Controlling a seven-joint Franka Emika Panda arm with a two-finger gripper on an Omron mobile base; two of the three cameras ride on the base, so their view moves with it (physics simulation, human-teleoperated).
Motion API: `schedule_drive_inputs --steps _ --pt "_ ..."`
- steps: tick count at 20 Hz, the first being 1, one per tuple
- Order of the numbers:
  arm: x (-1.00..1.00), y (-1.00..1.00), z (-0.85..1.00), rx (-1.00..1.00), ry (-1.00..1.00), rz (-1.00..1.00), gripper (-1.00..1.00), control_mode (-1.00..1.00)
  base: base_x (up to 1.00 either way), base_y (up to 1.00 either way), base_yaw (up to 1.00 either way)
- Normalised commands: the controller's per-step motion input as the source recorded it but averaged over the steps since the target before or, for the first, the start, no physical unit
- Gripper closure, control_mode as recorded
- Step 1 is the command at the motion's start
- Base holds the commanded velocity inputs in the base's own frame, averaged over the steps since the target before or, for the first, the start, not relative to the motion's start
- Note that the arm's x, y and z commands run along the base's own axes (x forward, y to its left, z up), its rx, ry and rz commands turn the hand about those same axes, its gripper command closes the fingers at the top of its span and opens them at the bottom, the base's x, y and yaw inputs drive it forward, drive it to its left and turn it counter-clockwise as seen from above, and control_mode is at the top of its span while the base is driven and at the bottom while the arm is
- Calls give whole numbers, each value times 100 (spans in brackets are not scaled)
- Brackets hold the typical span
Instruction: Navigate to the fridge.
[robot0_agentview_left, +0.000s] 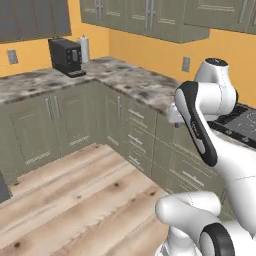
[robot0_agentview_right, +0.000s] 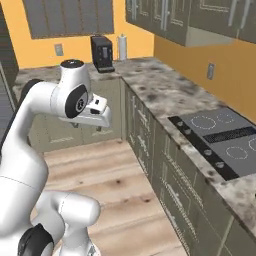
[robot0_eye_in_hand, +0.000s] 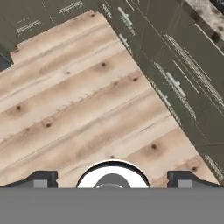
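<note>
A tall dark grey slab (robot0_agentview_right: 5, 75) runs along the left edge of the right base view and may be the fridge's side; no doors or handles show. A dark grey corner (robot0_agentview_left: 3, 187) sits low at the left edge of the left base view. My gripper (robot0_eye_in_hand: 112, 180) hangs over the wooden floor and points down at it, open and with nothing in it. Its fingertips (robot0_eye_in_hand: 41, 178) stand wide apart. The hand (robot0_agentview_right: 97, 112) is folded close to the arm, in front of the lower cabinets.
An L-shaped marble counter (robot0_agentview_left: 125, 77) on olive cabinets (robot0_agentview_left: 70, 125) wraps the corner ahead and to the right. A black coffee machine (robot0_agentview_left: 67, 56) and a paper towel roll (robot0_agentview_left: 84, 48) stand on it. A black cooktop (robot0_agentview_right: 220, 137) lies to the right. Wooden floor (robot0_agentview_left: 75, 195) stretches left.
</note>
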Motion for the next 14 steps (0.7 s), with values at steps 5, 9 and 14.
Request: schedule_drive_inputs --steps 5,9,14 --pt "0 0 0 0 0 0 -100 100 58 19 74" --pt "0 0 0 0 0 0 -100 100 79 48 61" --pt "0 0 0 0 0 0 -100 100 100 77 35"
